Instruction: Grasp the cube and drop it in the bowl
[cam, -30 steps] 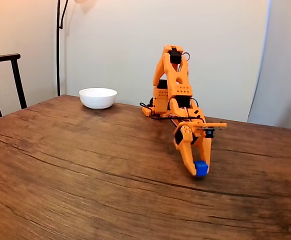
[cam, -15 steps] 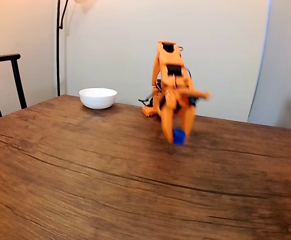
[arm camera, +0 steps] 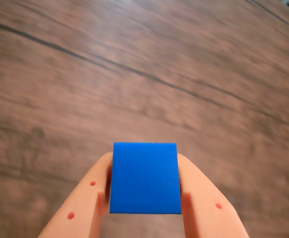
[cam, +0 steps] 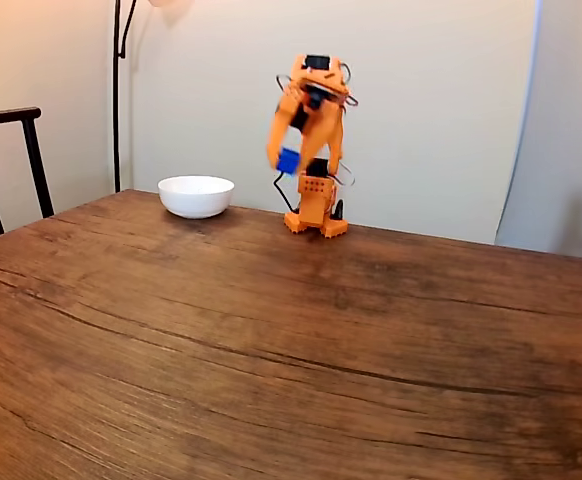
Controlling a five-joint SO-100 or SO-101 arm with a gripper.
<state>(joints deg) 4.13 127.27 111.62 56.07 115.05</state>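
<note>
The bright-blue cube (arm camera: 145, 177) sits clamped between my two orange fingers (arm camera: 87, 201) in the wrist view, with blurred wood grain passing below. In the fixed view the orange arm stands folded upright over its base, and my gripper (cam: 287, 159) holds the cube (cam: 288, 161) high in the air, shut on it. The white bowl (cam: 196, 196) rests on the table to the left of the arm, lower than the cube and roughly one bowl-width away from it.
A brown wooden table (cam: 271, 330) stretches toward the camera. A dark chair back (cam: 11, 160) stands at the left edge, and a thin lamp pole (cam: 117, 90) rises behind the bowl. A pale wall runs close behind the arm.
The arm has lifted the cube from near the table surface at the right, swung up and leftward, and now holds it raised beside the bowl.
</note>
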